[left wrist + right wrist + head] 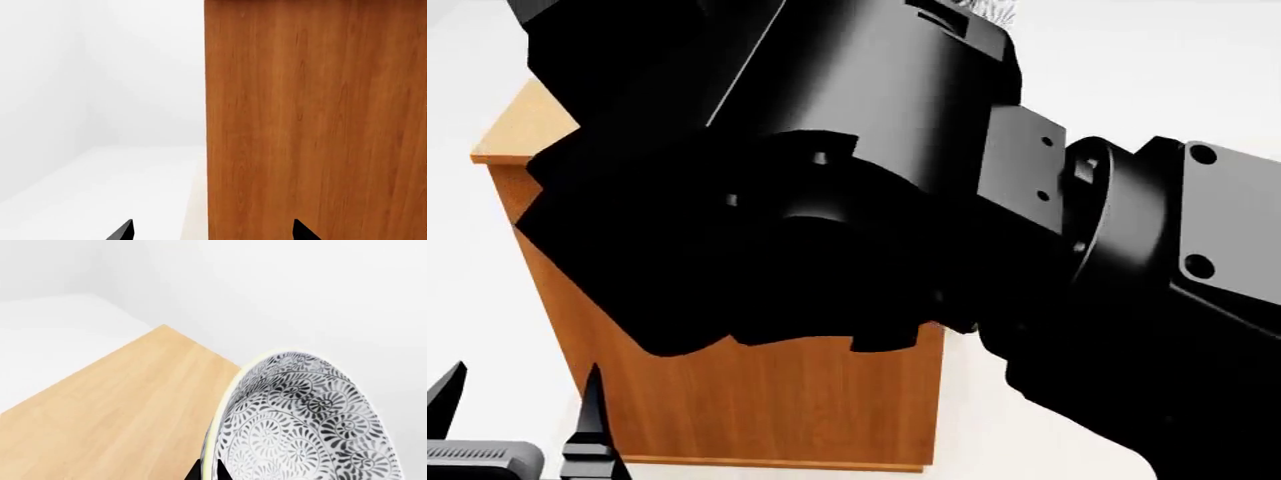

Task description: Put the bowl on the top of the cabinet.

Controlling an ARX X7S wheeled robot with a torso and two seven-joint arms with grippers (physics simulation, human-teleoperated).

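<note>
The bowl (307, 425), white with a fine grey leaf-like pattern, hangs tilted over the cabinet's light flat top (113, 415) in the right wrist view. My right gripper (207, 471) is shut on the bowl's rim, one fingertip on each side of it. From the head, the right arm fills most of the picture and hides the gripper; a sliver of the bowl (998, 8) peeks above it. The cabinet (787, 410) shows orange-brown wood below the arm. My left gripper (518, 405) is open, low beside the cabinet's side (313, 125), holding nothing.
White floor and white walls (100, 100) surround the cabinet. The right arm (868, 200) blocks most of the head view, hiding the cabinet top except its left corner (527, 130).
</note>
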